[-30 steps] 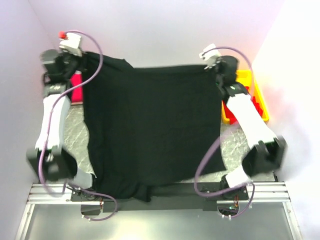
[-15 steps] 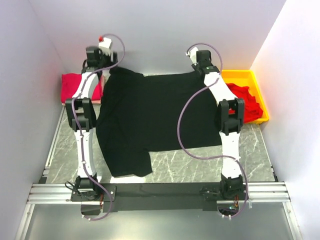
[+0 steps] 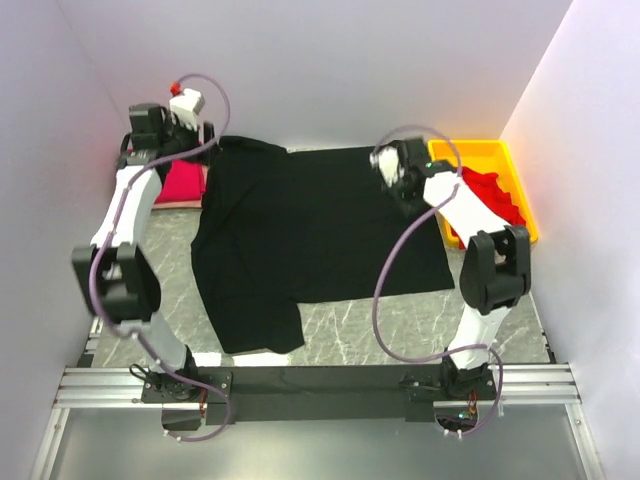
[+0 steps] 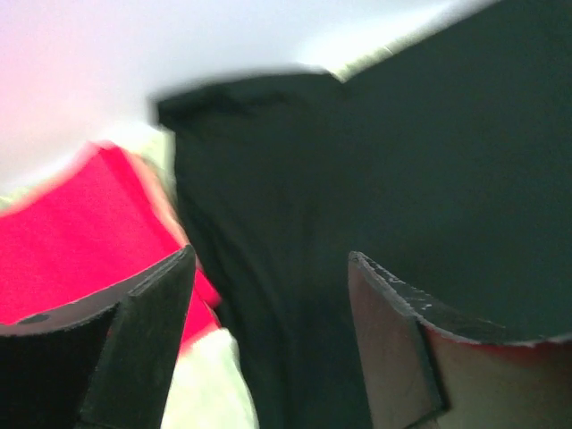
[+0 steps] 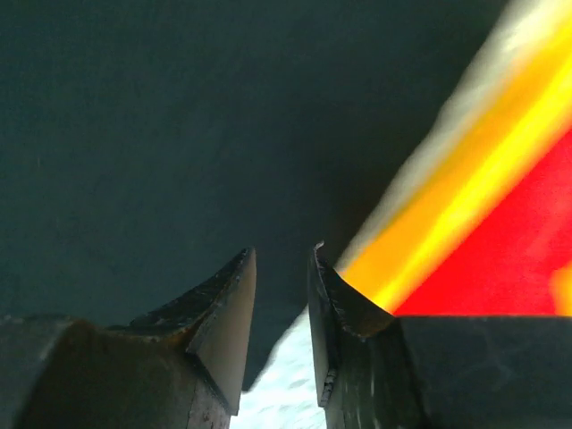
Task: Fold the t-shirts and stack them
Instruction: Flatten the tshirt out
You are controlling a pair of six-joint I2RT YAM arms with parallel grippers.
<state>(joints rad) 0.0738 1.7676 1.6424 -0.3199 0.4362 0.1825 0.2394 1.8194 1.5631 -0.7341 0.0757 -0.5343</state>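
Observation:
The black t-shirt (image 3: 310, 230) lies spread flat on the table, one sleeve hanging toward the front edge. My left gripper (image 3: 203, 135) hovers over its far left shoulder; in the left wrist view the gripper (image 4: 273, 268) is open and empty above black cloth (image 4: 402, 161). A folded red t-shirt (image 3: 180, 185) lies beside it on the left, also seen as red cloth (image 4: 80, 223). My right gripper (image 3: 392, 178) is over the shirt's far right part; its jaws (image 5: 283, 255) stand slightly apart with nothing between them, above the shirt's edge (image 5: 179, 134).
A yellow tray (image 3: 495, 152) at the back right holds another red t-shirt (image 3: 492, 195); tray rim (image 5: 474, 206) and red cloth (image 5: 527, 259) show in the right wrist view. White walls close in at the left, back and right. Marble tabletop (image 3: 380, 325) shows near the front.
Both grippers have let go of the black shirt, which now lies flat. The left arm came down; the right gripper drew back toward me and its jaws narrowed.

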